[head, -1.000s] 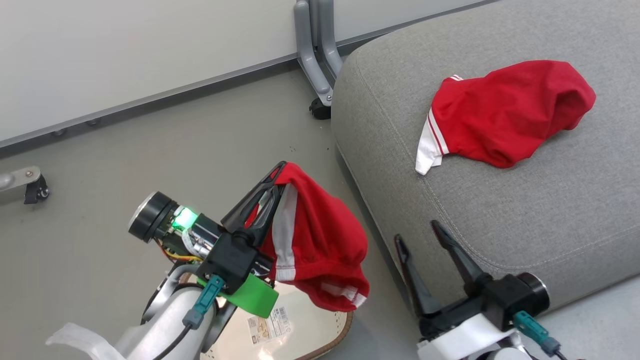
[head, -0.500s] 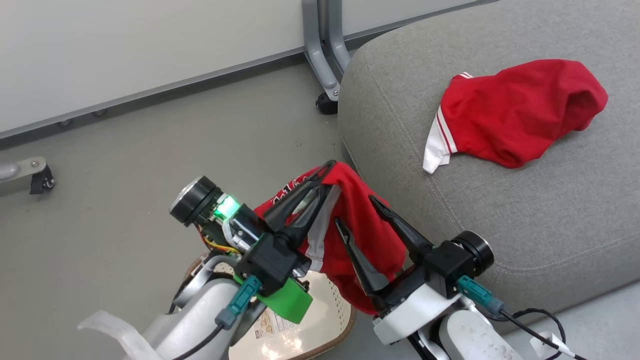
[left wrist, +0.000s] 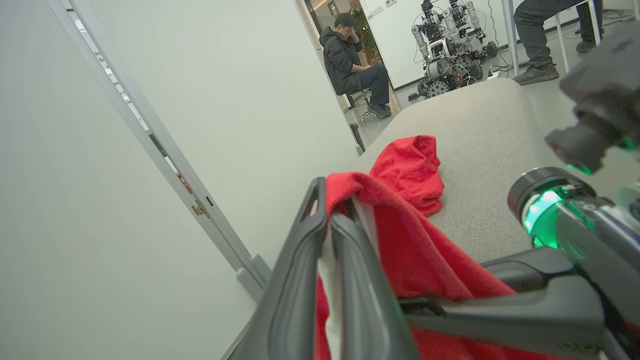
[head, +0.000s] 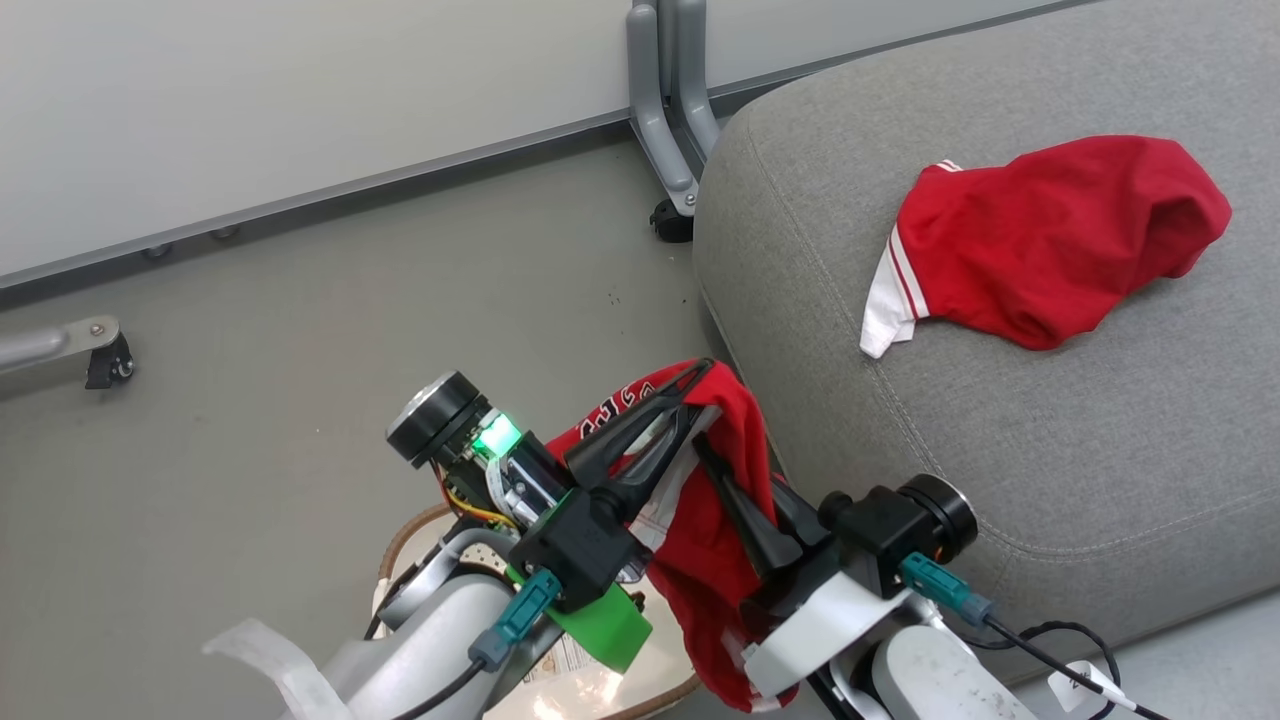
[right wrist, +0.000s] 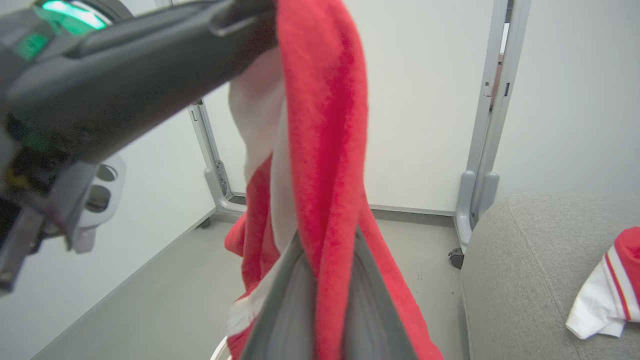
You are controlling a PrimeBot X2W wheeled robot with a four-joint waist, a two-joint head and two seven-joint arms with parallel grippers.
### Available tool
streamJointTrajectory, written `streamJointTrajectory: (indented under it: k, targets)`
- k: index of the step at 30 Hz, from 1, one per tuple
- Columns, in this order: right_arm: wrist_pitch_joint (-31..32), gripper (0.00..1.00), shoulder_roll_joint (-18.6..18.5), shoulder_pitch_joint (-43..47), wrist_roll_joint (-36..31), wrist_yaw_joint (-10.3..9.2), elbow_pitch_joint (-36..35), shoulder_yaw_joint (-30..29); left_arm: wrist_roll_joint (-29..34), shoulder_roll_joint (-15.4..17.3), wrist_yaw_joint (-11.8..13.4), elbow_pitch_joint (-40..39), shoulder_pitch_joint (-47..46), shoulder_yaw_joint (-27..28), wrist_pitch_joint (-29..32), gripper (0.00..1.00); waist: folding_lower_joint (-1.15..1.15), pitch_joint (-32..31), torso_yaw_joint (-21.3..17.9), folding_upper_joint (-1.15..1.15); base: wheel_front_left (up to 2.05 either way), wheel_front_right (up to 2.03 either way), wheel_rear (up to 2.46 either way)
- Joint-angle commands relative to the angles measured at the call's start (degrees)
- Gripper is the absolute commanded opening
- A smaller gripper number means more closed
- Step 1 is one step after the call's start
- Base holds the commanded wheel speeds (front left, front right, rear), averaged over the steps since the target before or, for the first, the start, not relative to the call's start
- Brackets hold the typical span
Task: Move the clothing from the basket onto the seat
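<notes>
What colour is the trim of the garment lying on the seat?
White with thin red stripes; the garment itself is red. Clearest in the head view.

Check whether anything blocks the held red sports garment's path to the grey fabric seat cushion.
Nothing visible does. The held red garment, pinched by the left gripper and right gripper, hangs beside the grey seat; its near surface is bare. The other red garment lies farther back on it.

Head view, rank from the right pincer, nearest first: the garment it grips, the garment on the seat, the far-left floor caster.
1. Gripped garment: clamped in the right pincer, centre.
2. Garment on the seat: upper right, on the seat.
3. Floor caster: far left.
</notes>
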Motion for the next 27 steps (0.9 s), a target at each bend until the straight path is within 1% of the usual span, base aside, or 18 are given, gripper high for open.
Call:
streamJointTrajectory:
  k: [1, 9, 10, 11, 12, 20, 27]
  targets:
    - [-0.02, 0.0, -0.12, 0.44, -0.16, -0.1, -0.14, -0.55, -0.21, -0.1, -0.18, 0.53, 0.59, -0.16, -0.01, 0.0, 0.0, -0.13, 0.09, 0.0, 0.0, 0.0, 0.0]
    - [-0.02, 0.0, -0.09, 2.22, -1.2, -0.1, -1.39, -3.15, -1.62, -0.24, -0.72, 2.45, 1.44, -0.62, -0.01, 0.0, 0.0, -0.07, 0.43, 0.0, 0.0, 0.0, 0.0]
    - [-0.02, 0.0, -0.1, 2.32, -1.24, -0.1, -1.51, -3.47, -2.01, -0.09, -0.85, 2.92, 1.59, -0.68, -0.01, 0.28, 0.0, -0.03, 0.47, 0.0, 0.0, 0.0, 0.0]
    - [-0.02, 0.0, -0.1, 2.28, -1.37, -0.1, -1.6, -3.61, -2.1, -0.04, -1.01, 2.99, 1.46, -0.75, -0.01, 0.89, 0.0, 0.02, 0.51, 0.0, 0.0, 0.0, 0.0]
    - [-0.02, 0.0, -0.09, 2.24, -1.5, -0.1, -1.73, -3.79, -2.42, -0.1, -1.12, 3.16, 1.36, -0.63, -0.01, 1.0, 0.0, 0.09, 0.56, 0.0, 0.0, 0.0, 0.0]
    - [-0.02, 0.0, -0.09, 2.09, -1.67, -0.1, -1.96, -4.55, -6.53, -0.53, -1.78, 5.74, 0.97, -1.0, -0.01, 1.0, 0.0, 0.04, 0.84, 0.0, 0.0, 0.0, 0.0]
    - [-0.02, 0.0, -0.09, 2.07, -1.51, -0.1, -2.1, -5.16, -8.2, 0.24, -2.1, 7.04, -0.41, -2.02, -0.01, 1.0, 0.0, -0.01, 0.89, 0.0, 0.0, 0.0, 0.0]
